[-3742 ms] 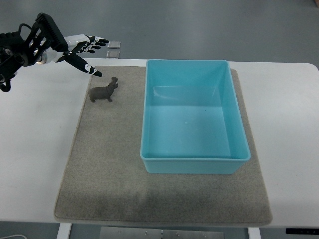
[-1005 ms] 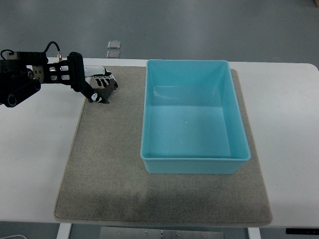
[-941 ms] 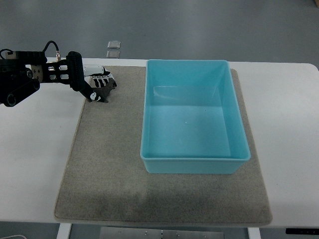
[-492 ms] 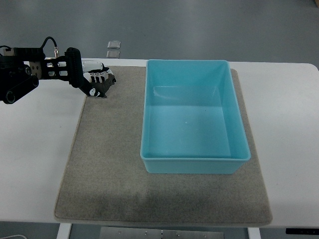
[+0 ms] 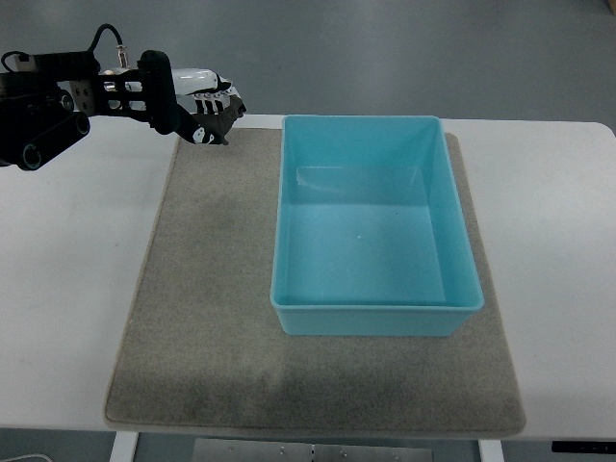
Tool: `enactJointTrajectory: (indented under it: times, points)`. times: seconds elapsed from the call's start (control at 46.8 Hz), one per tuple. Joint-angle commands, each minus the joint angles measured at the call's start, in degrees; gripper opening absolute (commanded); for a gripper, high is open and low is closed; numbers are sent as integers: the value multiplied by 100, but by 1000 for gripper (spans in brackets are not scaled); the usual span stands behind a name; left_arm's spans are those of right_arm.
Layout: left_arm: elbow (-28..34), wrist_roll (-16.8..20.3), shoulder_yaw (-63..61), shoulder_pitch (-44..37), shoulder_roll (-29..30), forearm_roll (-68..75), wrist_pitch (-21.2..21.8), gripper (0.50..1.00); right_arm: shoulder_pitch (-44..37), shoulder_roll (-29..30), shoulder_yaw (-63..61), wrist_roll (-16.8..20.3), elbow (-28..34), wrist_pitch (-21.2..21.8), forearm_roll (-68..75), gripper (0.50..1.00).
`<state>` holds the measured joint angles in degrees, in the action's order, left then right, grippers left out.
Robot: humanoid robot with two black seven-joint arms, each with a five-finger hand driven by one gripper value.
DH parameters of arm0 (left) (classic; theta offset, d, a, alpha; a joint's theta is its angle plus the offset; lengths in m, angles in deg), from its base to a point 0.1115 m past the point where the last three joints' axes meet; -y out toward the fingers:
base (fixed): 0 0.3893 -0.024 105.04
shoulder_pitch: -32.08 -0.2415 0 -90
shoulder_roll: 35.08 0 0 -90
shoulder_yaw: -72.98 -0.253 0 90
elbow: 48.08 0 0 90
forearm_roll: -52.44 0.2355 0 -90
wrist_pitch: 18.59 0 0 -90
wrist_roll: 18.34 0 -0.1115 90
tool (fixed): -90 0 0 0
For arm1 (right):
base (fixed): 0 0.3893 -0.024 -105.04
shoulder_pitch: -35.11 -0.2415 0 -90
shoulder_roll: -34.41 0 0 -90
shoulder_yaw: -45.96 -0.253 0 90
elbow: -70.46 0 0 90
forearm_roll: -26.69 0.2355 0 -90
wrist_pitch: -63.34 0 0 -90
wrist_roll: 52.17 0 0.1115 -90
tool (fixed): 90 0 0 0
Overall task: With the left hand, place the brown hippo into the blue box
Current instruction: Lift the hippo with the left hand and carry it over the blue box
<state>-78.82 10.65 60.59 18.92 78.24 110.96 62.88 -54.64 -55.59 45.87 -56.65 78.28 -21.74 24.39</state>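
A white table [image 5: 67, 289] fills most of the view from above, its far edge running across the upper part of the picture and its near edge along the bottom. A large grey-brown felt mat [image 5: 207, 318] lies on the middle of the table, leaving wide strips of bare white surface on the left and right. On the right half of the mat sits a blue box [image 5: 285, 231], rectangular and open at the top, with nothing showing inside but its pale floor. Its far rim lies near the far edge of the mat, and its right wall runs just inside the mat's right edge. A broad band of bare mat lies to the left of the box and another on the near side of it.

The left arm [image 5: 48, 96], black with exposed parts and a cable, comes in from the upper left corner. The left hand [image 5: 202, 104] hangs over the far left corner of the mat, short of the box's far left corner, with a gap of mat between them. Its fingers [image 5: 214, 94] are curled around the brown hippo [image 5: 218, 119], of which the dark head and front show between them and past their tips. The hippo is lifted clear of the mat and outside the box.
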Motion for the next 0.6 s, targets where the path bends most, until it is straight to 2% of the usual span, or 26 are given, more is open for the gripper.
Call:
enactJointTrajectory:
  times: [0.0, 0.577]
  points:
    - [-3, 2, 0, 103, -65, -16, 0, 500, 1, 0, 0, 0, 0, 0, 2, 936]
    - [-29, 45, 167, 516, -566, -43, 176, 500, 1, 0, 0, 0, 0, 0, 2, 936]
